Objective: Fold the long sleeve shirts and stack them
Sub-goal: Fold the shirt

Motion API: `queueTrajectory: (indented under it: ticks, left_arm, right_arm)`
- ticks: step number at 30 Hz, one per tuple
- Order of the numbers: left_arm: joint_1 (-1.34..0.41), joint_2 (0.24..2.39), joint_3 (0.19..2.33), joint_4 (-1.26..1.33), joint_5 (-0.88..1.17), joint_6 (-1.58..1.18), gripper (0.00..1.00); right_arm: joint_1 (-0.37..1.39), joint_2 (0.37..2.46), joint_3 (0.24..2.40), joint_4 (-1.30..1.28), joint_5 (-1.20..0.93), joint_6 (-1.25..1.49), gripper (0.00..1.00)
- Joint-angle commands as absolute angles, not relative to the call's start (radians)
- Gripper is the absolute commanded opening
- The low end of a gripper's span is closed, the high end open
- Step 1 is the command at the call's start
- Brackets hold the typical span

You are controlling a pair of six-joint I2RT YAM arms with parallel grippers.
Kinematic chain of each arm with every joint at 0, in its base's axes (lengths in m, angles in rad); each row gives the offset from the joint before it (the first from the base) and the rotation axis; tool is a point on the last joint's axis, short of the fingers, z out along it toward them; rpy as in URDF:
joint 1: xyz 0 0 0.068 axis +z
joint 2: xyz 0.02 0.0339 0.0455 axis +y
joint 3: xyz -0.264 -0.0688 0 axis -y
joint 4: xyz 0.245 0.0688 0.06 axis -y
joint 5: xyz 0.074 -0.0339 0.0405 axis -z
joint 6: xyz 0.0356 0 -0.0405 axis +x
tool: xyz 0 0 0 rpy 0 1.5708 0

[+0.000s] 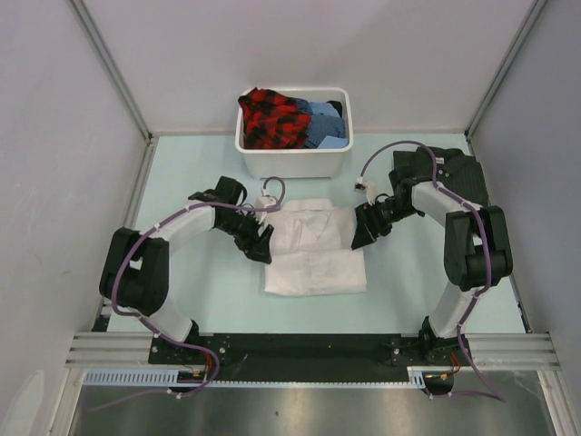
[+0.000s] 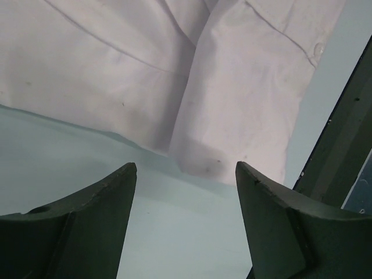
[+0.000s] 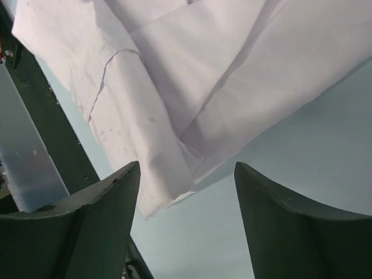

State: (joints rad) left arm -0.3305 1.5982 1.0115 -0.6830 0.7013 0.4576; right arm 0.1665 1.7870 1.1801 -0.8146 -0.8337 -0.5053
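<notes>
A white long sleeve shirt (image 1: 316, 249) lies folded into a rectangle in the middle of the table. My left gripper (image 1: 264, 247) sits at its left edge, open, with only bare table between the fingers and the shirt's folded edge (image 2: 232, 104) just beyond the tips. My right gripper (image 1: 359, 236) is at the shirt's upper right edge, also open. A folded corner of the white cloth (image 3: 157, 168) lies beside its left finger, not clamped.
A white plastic tub (image 1: 294, 158) stands behind the shirt, holding a red-black plaid cloth (image 1: 274, 116) and a blue cloth (image 1: 325, 123). The pale green table (image 1: 200, 282) is ringed by white walls and a black rail (image 1: 300, 350) at the near edge.
</notes>
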Motion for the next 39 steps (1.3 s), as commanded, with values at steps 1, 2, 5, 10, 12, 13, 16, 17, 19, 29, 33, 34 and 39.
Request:
queueTrajectory:
  ticks: [1,2,5,10,12,13,16,17,19,29,33,34,39]
  left_arm:
    - [-0.322,1.649,1.031,-0.66,0.725,0.48,0.73]
    - [-0.322,1.655,1.032,-0.661,0.73,0.476,0.72]
    - [-0.321,1.663,1.038,-0.667,0.75,0.471,0.7]
    - [-0.319,1.657,1.034,-0.673,0.768,0.453,0.67]
    - [-0.319,1.655,1.026,-0.667,0.778,0.446,0.64]
    - [-0.319,1.655,1.023,-0.661,0.782,0.443,0.63]
    - [-0.316,1.667,1.022,-0.65,0.795,0.423,0.53]
    - [-0.314,1.675,1.026,-0.65,0.802,0.422,0.49]
    - [-0.308,1.678,1.032,-0.66,0.807,0.419,0.39]
    - [-0.233,1.704,1.104,-0.713,0.887,0.419,0.0]
    - [-0.227,1.695,1.147,-0.68,0.864,0.399,0.0]
    - [-0.227,1.697,1.157,-0.663,0.853,0.388,0.0]
    - [-0.219,1.729,1.221,-0.623,0.778,0.377,0.0]
  right_arm:
    - [0.17,1.779,1.178,-0.726,-0.813,-0.492,0.66]
    - [0.173,1.778,1.177,-0.719,-0.813,-0.486,0.62]
    - [0.178,1.778,1.187,-0.744,-0.822,-0.492,0.56]
    - [0.158,1.749,1.19,-0.853,-0.867,-0.535,0.73]
    - [0.163,1.732,1.169,-0.862,-0.865,-0.552,0.74]
    - [0.167,1.73,1.158,-0.847,-0.861,-0.551,0.74]
    - [0.187,1.743,1.132,-0.789,-0.839,-0.522,0.62]
    - [0.187,1.749,1.131,-0.772,-0.833,-0.511,0.58]
    - [0.195,1.75,1.134,-0.73,-0.825,-0.479,0.5]
    - [0.195,1.758,1.187,-0.684,-0.807,-0.419,0.0]
    - [0.189,1.776,1.232,-0.654,-0.805,-0.368,0.0]
    - [0.186,1.779,1.25,-0.644,-0.808,-0.341,0.0]
    - [0.173,1.825,1.331,-0.591,-0.798,-0.287,0.0]
